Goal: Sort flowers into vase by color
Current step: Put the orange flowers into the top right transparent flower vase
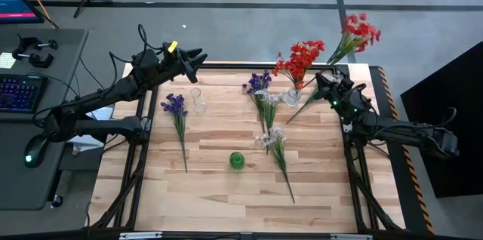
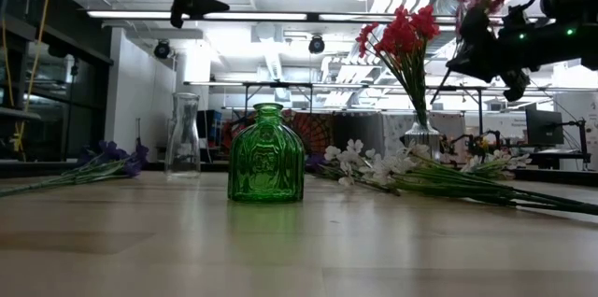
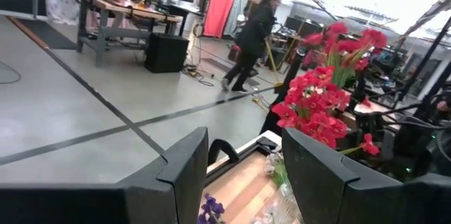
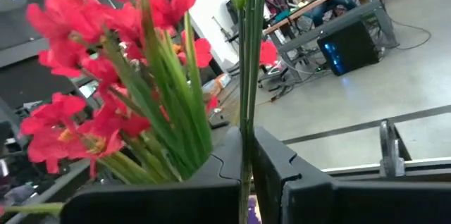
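At table's back right corner, right gripper [image 1: 330, 83] pinching a red flower [image 1: 356, 35] by its stem, beside a clear vase [image 1: 293, 95] already holding red blooms. Above back left edge, left gripper [image 1: 198, 56] raised, fingers spread.

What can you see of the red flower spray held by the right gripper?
The held red spray is an artificial bunch: clustered red blooms on thin green stems with narrow green leaves. The right gripper is shut on its stems, seen pinched between the fingers in the right wrist view. It hangs tilted in the air, blooms out past the table's far right corner, stem end pointing down toward the clear vase that already holds another red spray.
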`<action>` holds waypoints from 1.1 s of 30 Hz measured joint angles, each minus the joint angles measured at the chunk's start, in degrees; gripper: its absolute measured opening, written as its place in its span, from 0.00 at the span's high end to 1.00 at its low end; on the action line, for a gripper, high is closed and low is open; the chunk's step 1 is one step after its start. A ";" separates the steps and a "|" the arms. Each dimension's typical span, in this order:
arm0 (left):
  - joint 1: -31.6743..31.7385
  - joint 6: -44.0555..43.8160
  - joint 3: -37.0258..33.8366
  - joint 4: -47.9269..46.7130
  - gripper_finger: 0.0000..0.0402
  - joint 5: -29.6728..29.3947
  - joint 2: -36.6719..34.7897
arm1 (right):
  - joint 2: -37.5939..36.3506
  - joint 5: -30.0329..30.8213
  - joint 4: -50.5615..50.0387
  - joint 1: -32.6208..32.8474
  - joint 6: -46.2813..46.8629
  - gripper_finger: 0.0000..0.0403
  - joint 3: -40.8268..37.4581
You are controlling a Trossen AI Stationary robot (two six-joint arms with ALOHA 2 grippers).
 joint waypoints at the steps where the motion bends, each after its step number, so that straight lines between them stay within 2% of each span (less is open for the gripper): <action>1: 0.00 0.01 0.00 0.01 0.58 -0.41 0.00 | 0.11 -0.01 0.23 0.19 0.00 1.00 0.00; 13: 0.00 0.00 0.00 0.02 0.58 -2.66 0.00 | 0.84 -0.22 1.22 0.52 -1.49 1.00 0.00; 18: 0.00 0.00 0.00 0.02 0.58 -3.97 0.00 | 3.10 -1.67 2.17 0.52 -1.53 1.00 0.00; 25: 0.00 0.00 0.00 0.02 0.58 -4.16 0.00 | 5.71 -0.74 7.43 0.52 -5.20 1.00 0.02; 33: 0.00 0.00 0.00 0.02 0.58 -4.43 0.00 | 9.09 -1.24 8.11 0.52 -4.05 1.00 0.04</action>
